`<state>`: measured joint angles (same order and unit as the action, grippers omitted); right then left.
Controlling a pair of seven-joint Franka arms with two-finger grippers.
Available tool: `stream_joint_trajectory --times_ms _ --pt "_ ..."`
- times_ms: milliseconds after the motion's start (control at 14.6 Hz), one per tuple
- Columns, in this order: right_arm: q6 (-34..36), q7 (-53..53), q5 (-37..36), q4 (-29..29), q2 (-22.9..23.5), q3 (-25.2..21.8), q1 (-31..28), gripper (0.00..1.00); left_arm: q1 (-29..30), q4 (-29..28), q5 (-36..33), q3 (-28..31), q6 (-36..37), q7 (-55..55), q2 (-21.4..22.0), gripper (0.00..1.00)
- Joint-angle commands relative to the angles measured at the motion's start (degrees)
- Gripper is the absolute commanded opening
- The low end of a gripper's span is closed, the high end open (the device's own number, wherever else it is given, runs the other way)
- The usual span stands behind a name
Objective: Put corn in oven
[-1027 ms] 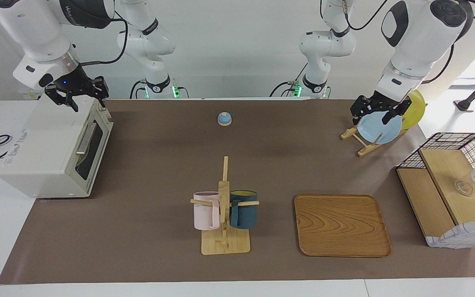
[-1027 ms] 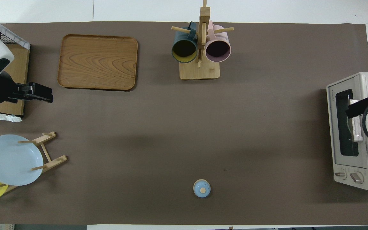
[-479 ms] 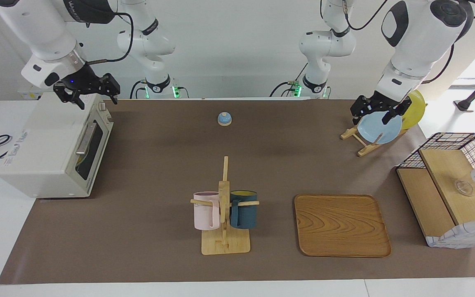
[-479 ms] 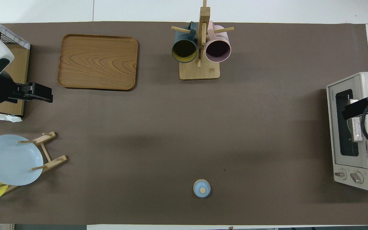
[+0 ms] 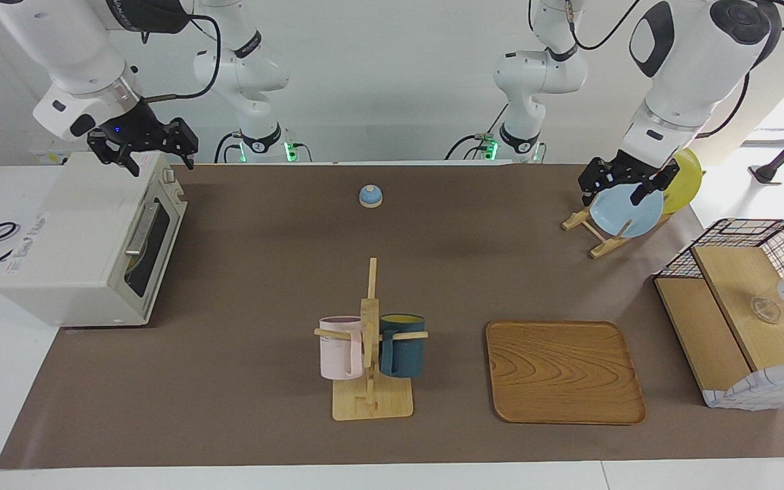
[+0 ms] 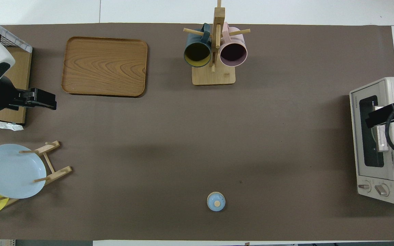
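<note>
Facing view: two mugs [image 5: 341, 347], two plates [image 5: 627, 211], one oven [image 5: 89, 241].

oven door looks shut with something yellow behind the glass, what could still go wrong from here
1. The right gripper hangs just over the oven top near its door; a low sweep could bump the oven.
2. Only a sliver of yellow shows through the door glass, so whether the corn sits squarely on the rack cannot be told.
3. The left gripper waits high and to one side of the blue plate; a low sweep could knock it off its stand.
</note>
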<state>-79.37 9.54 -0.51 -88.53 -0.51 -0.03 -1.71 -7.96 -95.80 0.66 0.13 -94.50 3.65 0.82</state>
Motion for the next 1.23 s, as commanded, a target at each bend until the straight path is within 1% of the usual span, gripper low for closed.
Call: stream_joint_trajectory --times_ms 0,1164 --pt "0.88 -1.71 0.25 0.37 -0.37 -1.11 1.44 1.0 0.14 -1.05 -0.66 0.04 -0.07 0.04 1.11 1.0" --pt "0.53 -1.8 0.69 0.29 -0.28 -1.2 0.74 1.0 0.14 -1.05 -0.66 0.04 -0.07 0.04 1.2 1.0"
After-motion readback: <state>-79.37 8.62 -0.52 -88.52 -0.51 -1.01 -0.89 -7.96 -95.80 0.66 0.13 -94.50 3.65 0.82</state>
